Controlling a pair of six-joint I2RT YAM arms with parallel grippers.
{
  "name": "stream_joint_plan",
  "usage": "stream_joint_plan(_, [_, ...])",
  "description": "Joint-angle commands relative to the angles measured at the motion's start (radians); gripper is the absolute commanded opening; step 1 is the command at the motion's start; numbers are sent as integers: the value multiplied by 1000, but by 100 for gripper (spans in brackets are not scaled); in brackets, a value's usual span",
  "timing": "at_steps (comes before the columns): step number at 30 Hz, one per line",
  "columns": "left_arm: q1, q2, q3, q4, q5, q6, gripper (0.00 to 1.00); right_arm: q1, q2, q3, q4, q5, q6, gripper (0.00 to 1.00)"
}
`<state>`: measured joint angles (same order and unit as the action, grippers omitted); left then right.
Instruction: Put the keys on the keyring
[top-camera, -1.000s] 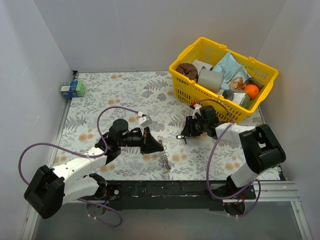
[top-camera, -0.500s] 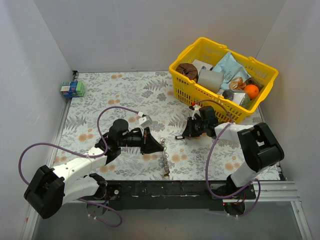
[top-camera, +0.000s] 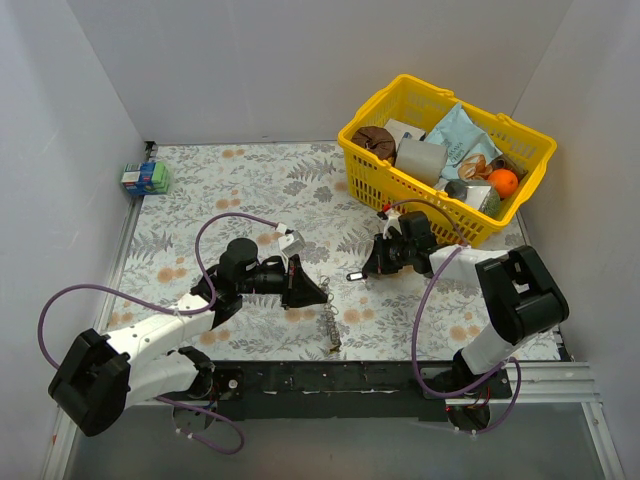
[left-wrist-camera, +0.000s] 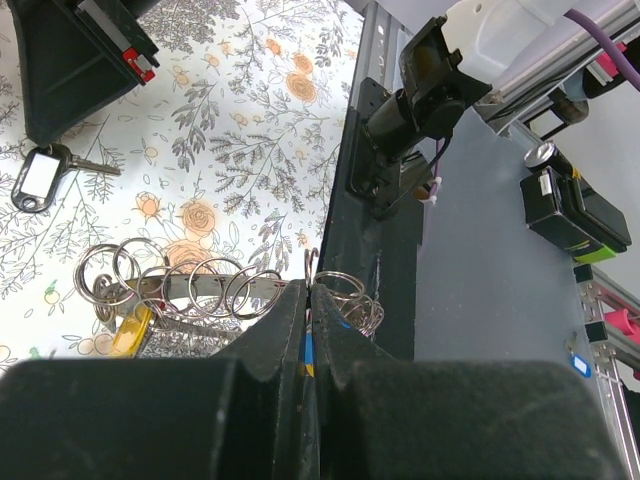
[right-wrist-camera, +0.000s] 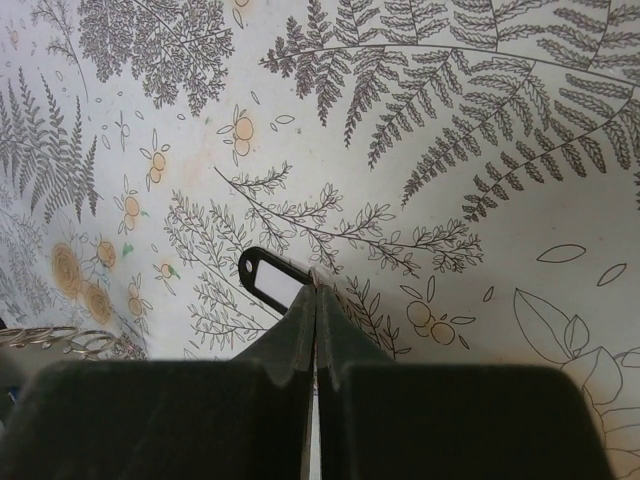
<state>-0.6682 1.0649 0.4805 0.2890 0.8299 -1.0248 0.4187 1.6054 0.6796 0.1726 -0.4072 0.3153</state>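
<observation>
Pinching with the right gripper (right-wrist-camera: 316, 295): fingers pressed fully together on the shaft of a black-headed key (right-wrist-camera: 267, 279), its oval head poking out past the fingertips, on the side away from the yellow basket (top-camera: 400, 190). Sits just in front of the basket's near left wall, low over the floral tablecloth (top-camera: 250, 180); whether the key touches the cloth cannot be told.

Clamping likewise with the left gripper (left-wrist-camera: 311, 300): fingers nearly closed, a slight gap between them, on a thin silver loop of the keyring (top-camera: 327, 318). Lies farther from the basket than the black-headed key, well apart from it. Trails from those fingertips as a string of linked silver rings, down toward the table's near edge, away from the basket. Carries a yellow-headed key (left-wrist-camera: 130, 330) among the rings, with a bit of blue right at the tips.

Farthest from the basket, at the far left corner, a small blue-green box (top-camera: 145, 177).
</observation>
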Motion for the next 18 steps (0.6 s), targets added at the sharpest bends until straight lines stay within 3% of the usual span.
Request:
stream_joint_plan(1, [-7, -5, 23, 15, 14, 15, 0, -4, -51, 26, 25, -30, -15, 1])
stream_joint_plan(18, [-8, -29, 35, -25, -23, 31, 0, -3, -200, 17, -53, -59, -56, 1])
